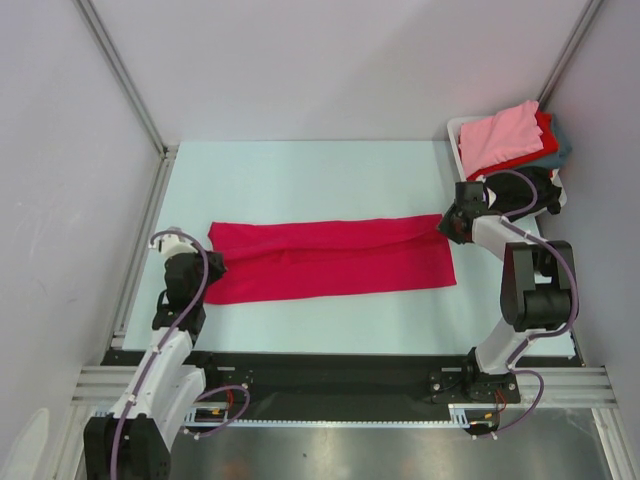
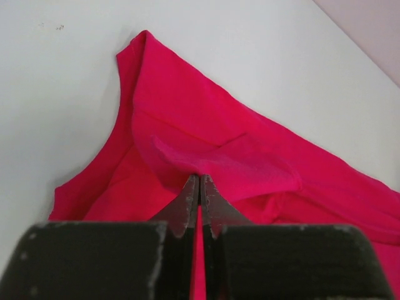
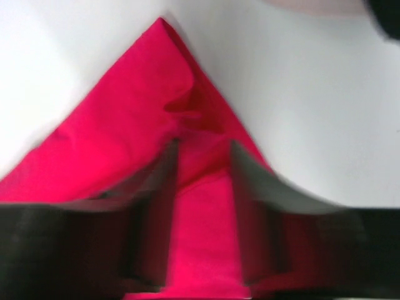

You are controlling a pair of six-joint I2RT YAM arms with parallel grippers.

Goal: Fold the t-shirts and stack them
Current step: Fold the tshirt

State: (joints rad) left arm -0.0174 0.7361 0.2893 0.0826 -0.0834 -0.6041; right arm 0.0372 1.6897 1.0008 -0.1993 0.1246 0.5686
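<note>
The crimson-magenta t-shirt (image 1: 330, 260) lies as a long folded strip across the middle of the table (image 1: 300, 175). My left gripper (image 1: 213, 266) is at its left end. In the left wrist view the left gripper (image 2: 200, 178) has its jaws closed, pinching a raised fold of the shirt (image 2: 219, 137). My right gripper (image 1: 443, 228) is at the strip's far right corner. In the blurred right wrist view the right gripper (image 3: 201, 150) has its jaws apart, with the shirt (image 3: 137, 119) lying between and under them.
A white basket (image 1: 455, 130) at the back right holds a light pink shirt (image 1: 500, 135) on top of a red one (image 1: 545, 128), a grey-teal one (image 1: 562, 140) and a black one (image 1: 530, 185). Grey walls and metal posts enclose the table.
</note>
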